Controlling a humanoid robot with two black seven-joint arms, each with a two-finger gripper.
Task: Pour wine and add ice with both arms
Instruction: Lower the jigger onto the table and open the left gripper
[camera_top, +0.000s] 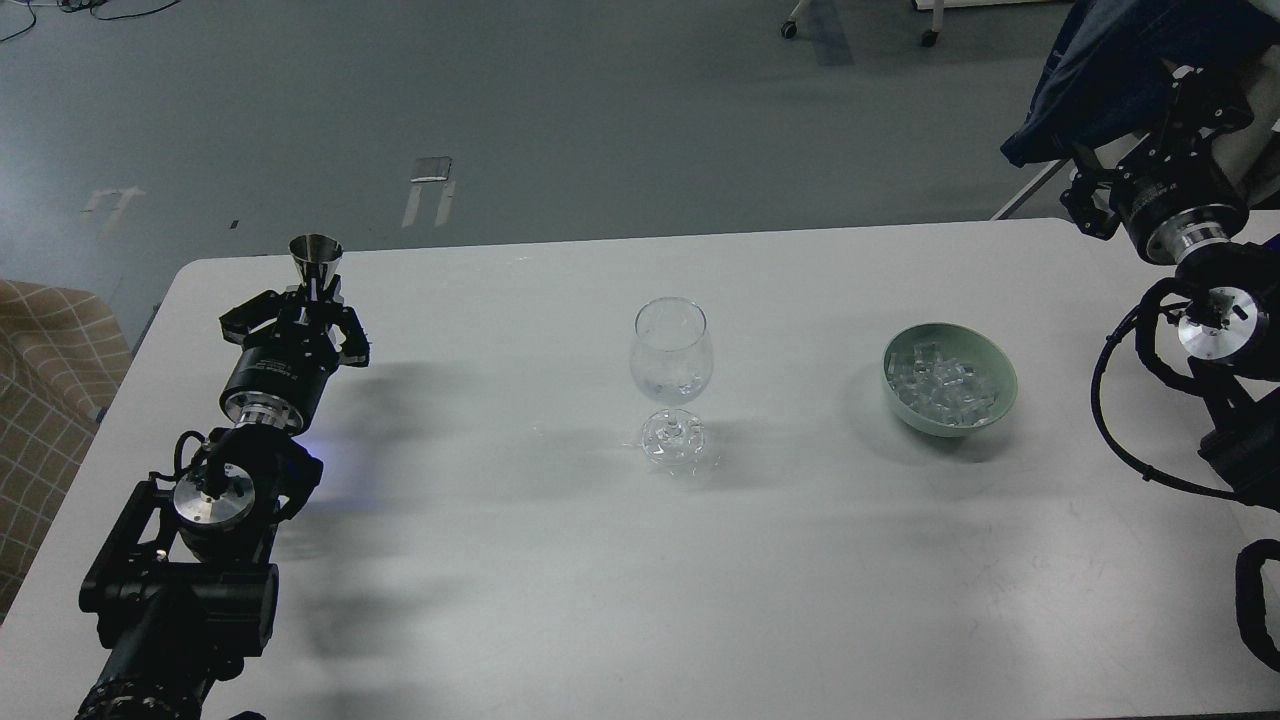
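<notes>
A stemmed glass (672, 372) stands empty at mid-table (500, 560), with the ice (945, 385) heaped in a green bowl (990, 412) well to its right. The left pincer (312, 300) sits at the table's far left edge, its claws closing around the narrow base of a steel jigger (316, 257); the grip looks slight, so a tilt toward the glass could let the cup slip or spill short of the rim. The right pincer (1085, 195) hangs beyond the table's right corner against dark cloth (1120, 70), and its claws are apart. A tall, narrow-footed glass is easily toppled by either arm, and dropped cubes may bounce out.
</notes>
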